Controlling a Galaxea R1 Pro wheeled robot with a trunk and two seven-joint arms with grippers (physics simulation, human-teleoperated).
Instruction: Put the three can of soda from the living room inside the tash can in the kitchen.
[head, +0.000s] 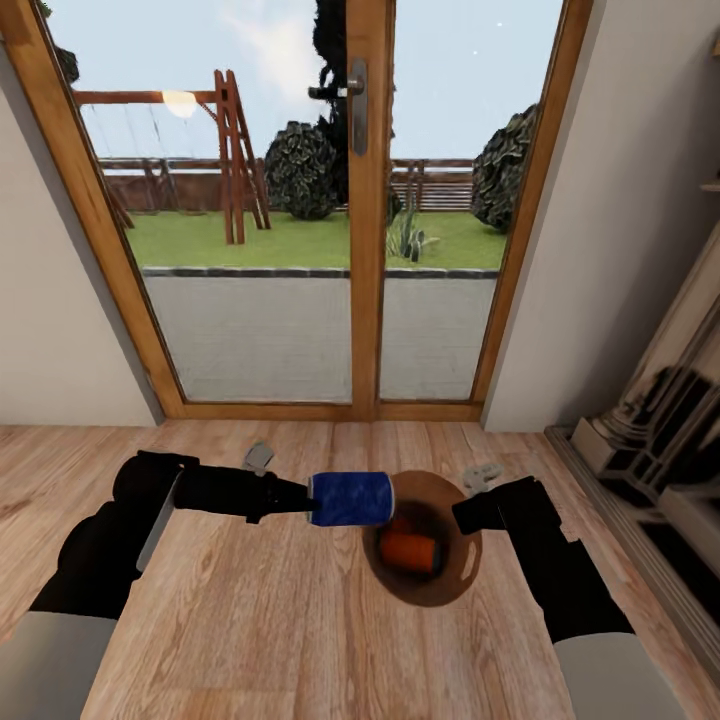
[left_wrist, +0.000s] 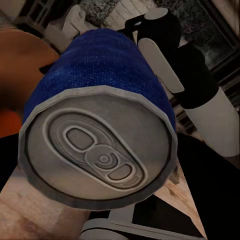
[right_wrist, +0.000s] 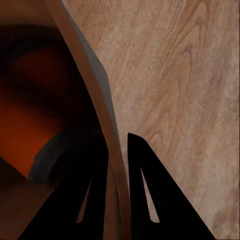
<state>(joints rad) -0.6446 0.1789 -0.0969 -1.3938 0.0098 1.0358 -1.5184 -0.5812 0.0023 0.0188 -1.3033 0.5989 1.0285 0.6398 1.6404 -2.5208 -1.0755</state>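
Counted three cans and one bin, all at lower centre of the head view, over the plank floor (head: 250, 620).

Blue can (head: 351, 498): held on its side in the left hand (head: 305, 497), level with the bin's left rim and overlapping it in the head view. Deep blue, finely textured wall; pale grey end with a pull tab, seen close in the left wrist view (left_wrist: 100, 145). Left hand clenched on this can, judging by the dark arm ending right at the can's left end; fingers themselves hidden behind it.

Two orange cans inside the bin: the brighter lay on its side, low and a little left of centre. Bright orange wall with a greyish end rim, seen also in the right wrist view (right_wrist: 30, 130).

Bin (head: 455, 580): round, brown inside, thin pale rim. Gripped at its right edge by the right hand (head: 470, 512). In the right wrist view, two dark fingers (right_wrist: 150, 200) stood either side of the thin wall (right_wrist: 97, 95), one inside and one outside, clenched on it.

Beyond, at the top of the head view: two wood-framed glass doors (head: 365, 200) with one metal handle (head: 357, 105), and a garden with a swing frame (head: 235, 150) at upper left.
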